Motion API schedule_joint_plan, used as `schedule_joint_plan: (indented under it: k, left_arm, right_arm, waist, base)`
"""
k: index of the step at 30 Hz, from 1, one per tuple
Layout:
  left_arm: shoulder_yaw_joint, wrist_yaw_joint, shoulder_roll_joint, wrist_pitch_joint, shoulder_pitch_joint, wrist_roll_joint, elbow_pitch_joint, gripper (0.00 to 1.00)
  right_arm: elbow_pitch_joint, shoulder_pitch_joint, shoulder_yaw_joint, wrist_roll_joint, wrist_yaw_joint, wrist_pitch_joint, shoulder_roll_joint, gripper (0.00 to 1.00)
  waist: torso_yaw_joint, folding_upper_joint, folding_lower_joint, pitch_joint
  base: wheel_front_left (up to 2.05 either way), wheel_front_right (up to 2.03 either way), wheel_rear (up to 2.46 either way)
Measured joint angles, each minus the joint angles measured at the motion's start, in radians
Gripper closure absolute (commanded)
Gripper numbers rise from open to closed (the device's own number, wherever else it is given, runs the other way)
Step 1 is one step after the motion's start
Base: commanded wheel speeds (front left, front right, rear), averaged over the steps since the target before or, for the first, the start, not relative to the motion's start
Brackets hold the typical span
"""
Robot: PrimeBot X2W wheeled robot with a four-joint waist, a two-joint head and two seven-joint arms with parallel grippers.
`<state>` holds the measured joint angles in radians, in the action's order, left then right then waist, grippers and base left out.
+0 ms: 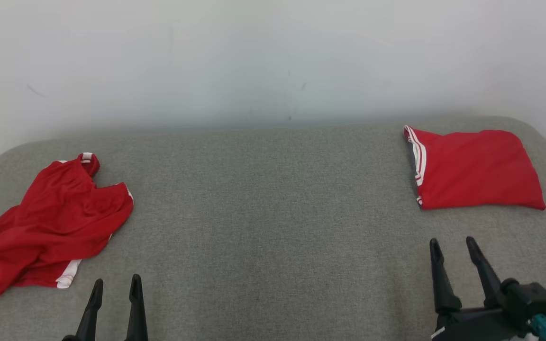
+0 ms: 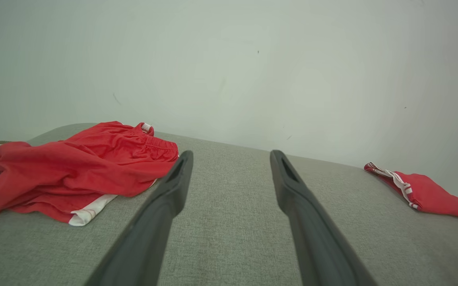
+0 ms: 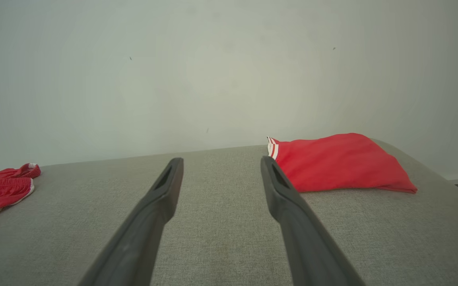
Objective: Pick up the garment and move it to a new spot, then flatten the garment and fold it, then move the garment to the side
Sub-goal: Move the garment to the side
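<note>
Grey surface (image 1: 273, 213) separates crumpled garment (image 1: 50, 222) from folded garment (image 1: 474, 169).

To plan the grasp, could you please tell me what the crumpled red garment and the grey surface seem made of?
The crumpled red garment looks like thin, faintly glossy polyester, judging by its soft, sheeny folds. The grey surface looks like matte woven upholstery; a flecked weave shows.
</note>
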<state>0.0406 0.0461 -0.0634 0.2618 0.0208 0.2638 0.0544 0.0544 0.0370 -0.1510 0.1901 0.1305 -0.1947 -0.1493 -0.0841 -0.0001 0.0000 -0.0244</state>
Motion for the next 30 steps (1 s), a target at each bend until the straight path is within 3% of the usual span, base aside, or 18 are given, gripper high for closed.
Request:
schedule_joint_plan:
  k: [8,19,30]
  left_arm:
    - [-0.002,0.008,-0.028,-0.016,0.023,-0.009,-0.002,0.0]
    - [0.006,-0.054,-0.078,-0.022,0.044,0.008,0.028,0.0]
    - [-0.004,-0.036,-0.091,-0.022,0.062,0.01,0.028,0.0]
  right_arm:
    - [-0.065,-0.098,0.008,-0.023,0.0,0.001,0.023,0.0]
    - [-0.102,-0.156,-0.01,0.0,0.0,-0.012,0.025,0.0]
    - [-0.1,-0.167,-0.025,-0.006,0.0,-0.011,0.034,0.0]
  waist:
    - [0.021,0.0001,0.0,-0.022]
    - [0.054,0.0001,0.0,-0.043]
    - [0.062,0.0001,0.0,-0.048]
  base:
    - [0.0,0.0,0.0]
    - [0.0,0.0,0.0]
    - [0.0,0.0,0.0]
